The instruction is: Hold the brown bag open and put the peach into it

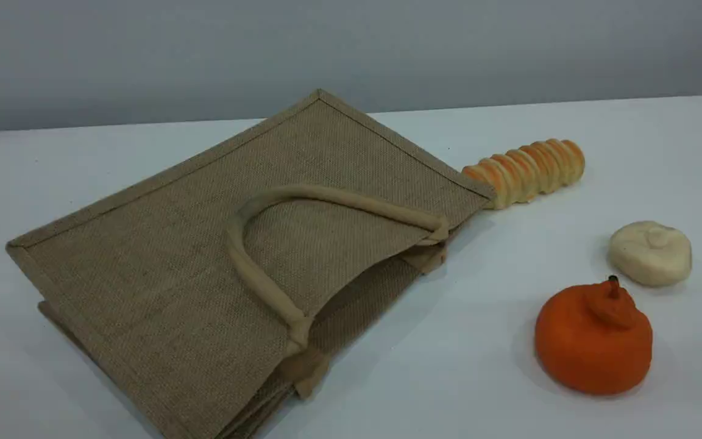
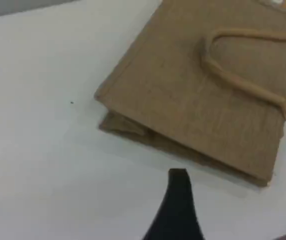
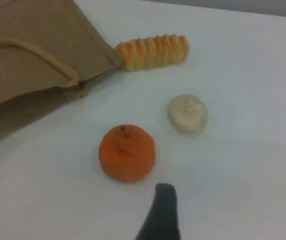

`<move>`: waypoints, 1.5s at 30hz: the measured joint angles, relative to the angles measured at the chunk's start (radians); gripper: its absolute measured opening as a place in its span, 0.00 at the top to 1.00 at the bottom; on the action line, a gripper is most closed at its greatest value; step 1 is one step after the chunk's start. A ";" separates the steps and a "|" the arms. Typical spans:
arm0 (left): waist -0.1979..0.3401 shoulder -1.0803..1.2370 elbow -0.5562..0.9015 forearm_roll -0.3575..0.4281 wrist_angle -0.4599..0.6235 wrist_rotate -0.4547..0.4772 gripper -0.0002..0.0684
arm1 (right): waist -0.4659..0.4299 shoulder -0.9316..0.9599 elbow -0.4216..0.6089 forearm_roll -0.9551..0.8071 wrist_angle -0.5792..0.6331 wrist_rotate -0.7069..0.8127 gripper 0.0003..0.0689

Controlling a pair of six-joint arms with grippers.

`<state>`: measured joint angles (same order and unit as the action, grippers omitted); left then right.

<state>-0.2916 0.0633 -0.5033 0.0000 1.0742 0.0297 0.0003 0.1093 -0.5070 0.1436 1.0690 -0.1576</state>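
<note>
The brown bag [image 1: 174, 262] lies flat on the white table, left of centre, with its mouth facing the lower right and only slightly agape. One beige loop handle [image 1: 326, 196] rests on its top side. The peach is the orange stemmed fruit. Neither arm appears in the scene view. In the left wrist view a single dark fingertip [image 2: 179, 200] hovers over bare table just short of the bag's [image 2: 193, 95] folded bottom edge. The right wrist view shows one dark fingertip [image 3: 162, 210] above the table close to the orange fruit, with the bag's mouth [image 3: 27, 70] at upper left. Nothing is held by either gripper.
The peach, an orange stemmed fruit [image 1: 593, 338], sits at the right front, with a cream-white lumpy bun [image 1: 650, 253] just behind it. A ridged golden bread roll [image 1: 528, 171] lies against the bag's far right corner. A grey wall stands behind the table's far edge.
</note>
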 joint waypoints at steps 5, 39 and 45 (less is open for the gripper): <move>0.000 0.000 0.000 0.000 0.004 0.001 0.19 | 0.000 0.000 -0.001 0.000 0.001 0.000 0.15; 0.297 -0.063 0.000 0.000 0.004 0.006 0.19 | 0.040 -0.109 -0.001 0.011 0.003 -0.001 0.15; 0.297 -0.063 0.000 0.000 0.004 0.006 0.19 | 0.040 -0.109 -0.001 0.011 0.003 -0.001 0.15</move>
<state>0.0056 0.0000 -0.5030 0.0000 1.0786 0.0357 0.0404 0.0000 -0.5079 0.1545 1.0716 -0.1587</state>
